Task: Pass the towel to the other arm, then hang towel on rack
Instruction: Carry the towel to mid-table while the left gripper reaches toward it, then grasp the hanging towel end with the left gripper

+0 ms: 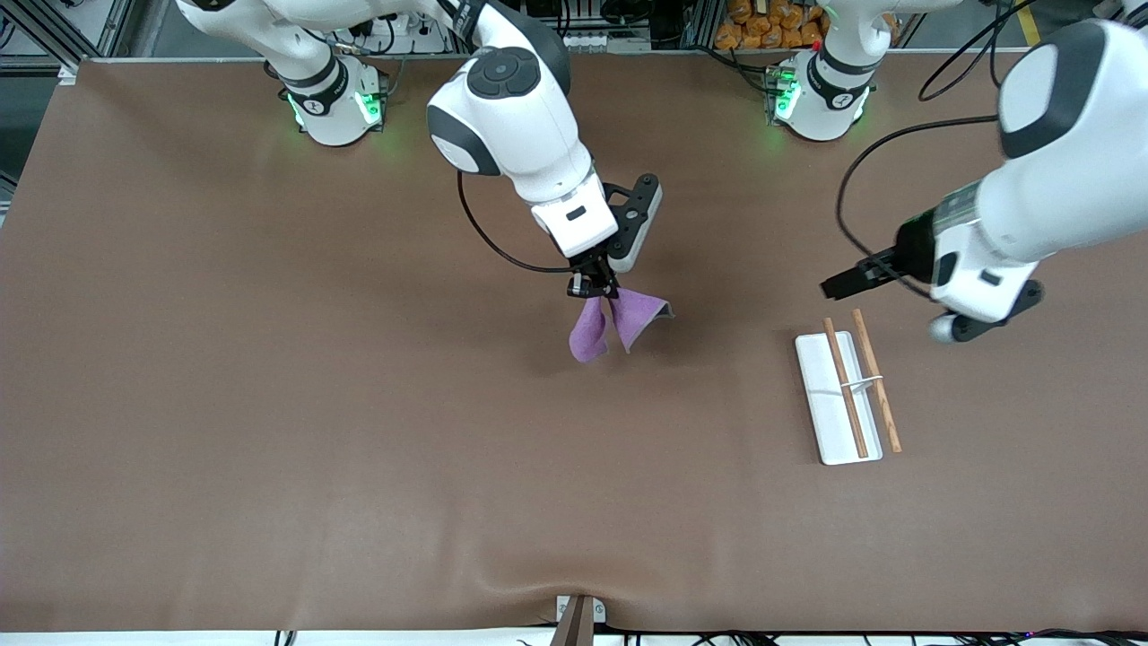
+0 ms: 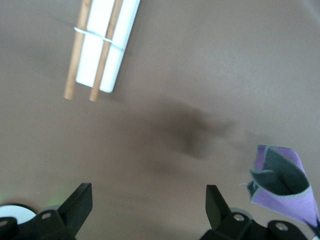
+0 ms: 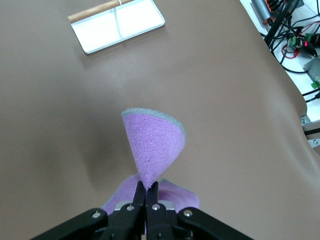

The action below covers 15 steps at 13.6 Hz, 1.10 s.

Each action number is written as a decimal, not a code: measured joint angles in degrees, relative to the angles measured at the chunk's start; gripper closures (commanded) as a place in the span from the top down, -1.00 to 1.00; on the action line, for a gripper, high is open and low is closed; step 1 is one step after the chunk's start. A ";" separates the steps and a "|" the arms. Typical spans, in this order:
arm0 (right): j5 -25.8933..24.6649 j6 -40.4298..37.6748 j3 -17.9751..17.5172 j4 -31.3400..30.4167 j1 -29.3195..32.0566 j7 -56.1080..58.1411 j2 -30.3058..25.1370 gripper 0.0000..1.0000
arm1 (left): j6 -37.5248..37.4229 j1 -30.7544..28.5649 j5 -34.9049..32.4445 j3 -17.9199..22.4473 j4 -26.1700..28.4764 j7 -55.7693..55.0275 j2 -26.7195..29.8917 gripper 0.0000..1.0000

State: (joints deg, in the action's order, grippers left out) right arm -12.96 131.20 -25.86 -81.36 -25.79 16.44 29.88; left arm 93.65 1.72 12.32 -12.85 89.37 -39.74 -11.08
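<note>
Brown table covering [image 1: 269, 404] across the whole work surface, with a slight ripple along the edge nearest the front camera; cluttered cables and orange items [image 1: 771, 22] past the robot bases. Held up over the middle of the table by the right gripper [image 1: 594, 285]: the purple towel [image 1: 614, 325], pinched at a gathered fold between fully closed jaws, hanging below the fingertips in two drooping lobes, grey edging showing along one curled edge. In the right wrist view, closed black fingers [image 3: 146, 197] clamped on the cloth, a cone of purple pile [image 3: 152, 150] rising from the pinch point. Over the table toward the left arm's end, just above the rack's end nearest the bases: the left gripper [image 1: 847, 283], jaws spread wide and holding nothing, well apart from the towel. In the left wrist view, both spread fingers [image 2: 75, 207] at the frame edge, the towel [image 2: 282, 182] off to one side showing its dark grey reverse. On the table toward the left arm's end: the rack [image 1: 839, 395], a narrow white tray with two wooden rods [image 1: 847, 386] joined by a small white crosspiece. Bare brown surface between towel and rack, nothing blocking the way.
</note>
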 measured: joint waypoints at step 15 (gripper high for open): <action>-1.79 0.00 0.05 0.86 -0.49 0.02 0.49 -1.00 | 15.61 11.90 2.88 -1.10 2.41 -45.83 -8.69 1.00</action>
State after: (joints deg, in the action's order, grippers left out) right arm -14.75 131.20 -25.81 -80.50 -26.27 16.46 30.37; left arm 109.26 13.63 15.20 -13.95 91.78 -85.57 -19.78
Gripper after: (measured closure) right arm 0.978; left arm 0.000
